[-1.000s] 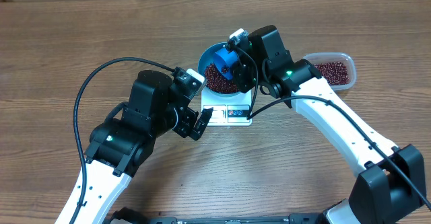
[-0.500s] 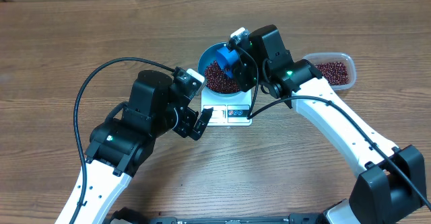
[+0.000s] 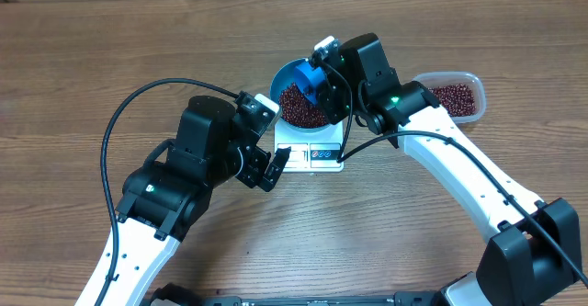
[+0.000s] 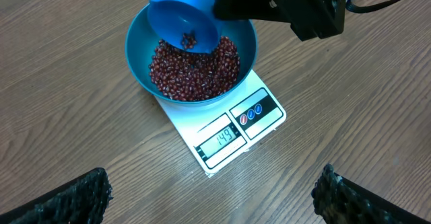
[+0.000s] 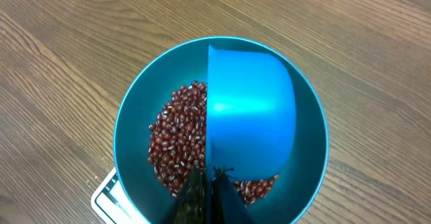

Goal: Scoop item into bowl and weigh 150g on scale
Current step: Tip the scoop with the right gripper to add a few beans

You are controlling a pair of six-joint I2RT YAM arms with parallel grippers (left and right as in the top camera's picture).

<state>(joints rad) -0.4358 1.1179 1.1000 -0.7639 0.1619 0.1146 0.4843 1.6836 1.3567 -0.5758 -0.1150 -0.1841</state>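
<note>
Beans (image 4: 188, 41) inside the scoop (image 4: 180, 12) show from the left wrist only.

Looks bright and even, lit from above. Throws only a soft shadow just under the left pincer (image 3: 273, 170). Shines mildly on the scoop (image 5: 250, 109) ahead of the right pincer (image 5: 210, 196). Blurs at the left pincer's fingertips (image 4: 67, 200); reads sharp beyond them.

The place reads as a robotics lab bench. A plain wood-grain worktop (image 3: 73, 58) carries a white-and-black left arm (image 3: 175, 191) and right arm (image 3: 459, 173). Between them sit a small white scale (image 4: 229, 133) and a blue bowl (image 4: 138, 66), with a clear tub (image 3: 476, 84) of beans (image 3: 452, 97) at the far right.
</note>
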